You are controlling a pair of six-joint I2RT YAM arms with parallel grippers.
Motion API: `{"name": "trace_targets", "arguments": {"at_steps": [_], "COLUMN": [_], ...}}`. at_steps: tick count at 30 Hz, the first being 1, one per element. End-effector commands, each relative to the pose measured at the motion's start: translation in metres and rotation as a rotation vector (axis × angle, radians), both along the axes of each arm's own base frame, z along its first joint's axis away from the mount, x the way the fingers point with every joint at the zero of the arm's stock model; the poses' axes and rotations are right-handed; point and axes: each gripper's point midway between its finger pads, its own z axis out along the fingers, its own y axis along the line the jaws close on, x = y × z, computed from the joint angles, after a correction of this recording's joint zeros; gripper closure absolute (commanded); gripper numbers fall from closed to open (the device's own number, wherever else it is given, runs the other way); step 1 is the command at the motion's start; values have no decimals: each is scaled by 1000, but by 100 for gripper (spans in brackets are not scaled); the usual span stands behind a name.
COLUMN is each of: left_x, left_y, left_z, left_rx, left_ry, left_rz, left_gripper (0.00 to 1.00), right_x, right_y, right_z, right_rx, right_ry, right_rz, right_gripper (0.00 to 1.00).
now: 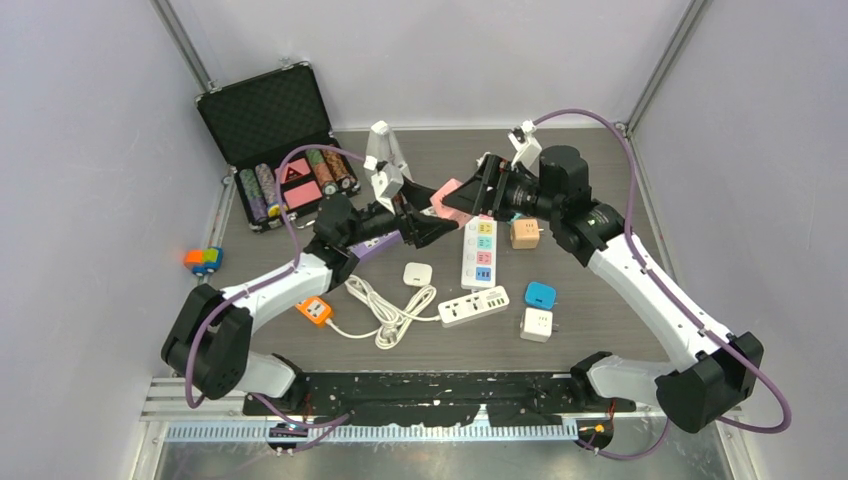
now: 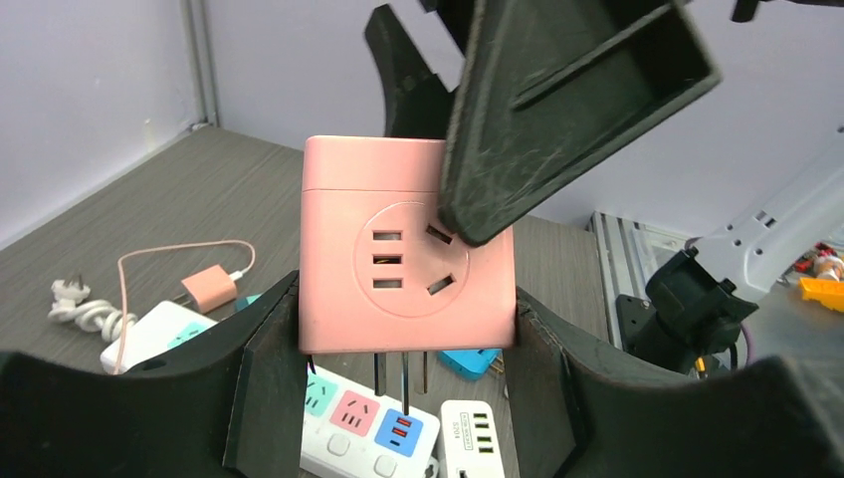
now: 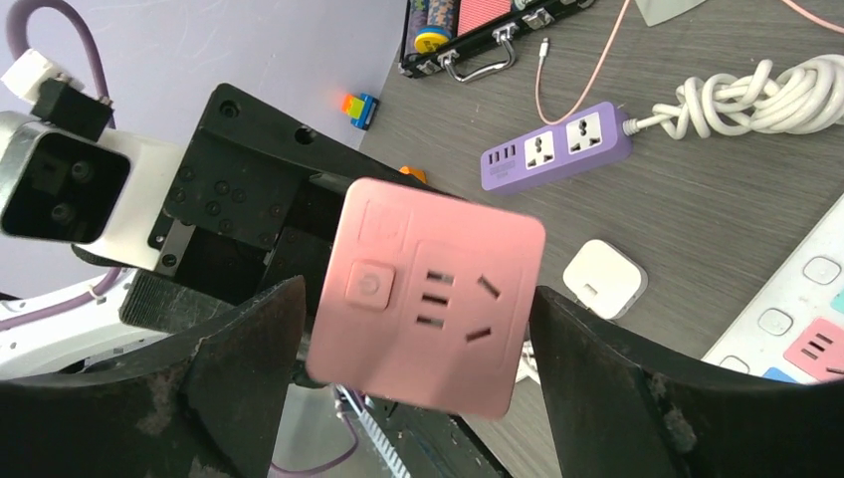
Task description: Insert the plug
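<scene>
left fingers (image 2: 264, 388) clamp pink plug cube (image 2: 358, 199) by its sides, airborne over surface centre, prongs down above multicolour strip (image 1: 480, 250) for insertion; right fingers (image 3: 597, 378) flank it, grip unclear

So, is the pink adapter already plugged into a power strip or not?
Not plugged in: the left gripper holds the pink adapter up, its prongs bare above the strip.

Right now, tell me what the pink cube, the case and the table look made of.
Cube: likely moulded plastic, matte pink; smooth faces, rounded edges, crisp slots.
Case: dark dimpled lining in the lid, probably foam; silvery rim that looks like aluminium.
Table: grey wood-grain surface, probably laminate; matte, streaked grain.
</scene>
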Motion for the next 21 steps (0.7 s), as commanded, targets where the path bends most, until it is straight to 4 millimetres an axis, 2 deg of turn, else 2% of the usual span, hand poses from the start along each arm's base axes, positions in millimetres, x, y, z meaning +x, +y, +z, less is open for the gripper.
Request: {"name": "trace_targets", "arguments": {"at_steps": [1,2,3,5,6,7,8,9,10,12,16,21], "left_x": [-14,-15,-15,-14,-11,-8,-1,3,8,18,42,43], "left_y": [-1,-1,-1,0,0,1,3,6,10,23,62,95], "left_z": [24,23,23,22,20,20,20,19,18,15,2,-15], "left_rx": [-29,-22,-17,-2,8,14,16,19,20,35,73,152], "left_ry": [-168,-176,-180,-178,-167,-154,-134,-112,-92,-55,42,118], "left_rz": [-67,-71,-71,-64,-51,-30,10,46,88,182,453,609], "left_gripper": [100,100,100,100,92,65,41,17,2,0,0,0], "right_x": [-4,-4,-3,-3,-3,-3,-1,1,6,15,37,77], "right_y": [4,5,5,5,5,4,2,-1,-6,-16,-40,-69], "right_z": [1,1,-2,-6,-6,-6,-6,-7,-7,-9,-18,-41], "right_rx": [-6,-10,-17,-30,-32,-36,-43,-56,-77,-117,-212,-380], "right_ry": [-2,3,18,30,32,32,27,24,14,6,1,-63], "right_rz": [52,56,60,62,59,54,35,23,-17,-76,-187,-353], "right_gripper": [17,18,25,40,54,61,75,81,90,94,95,95]}}
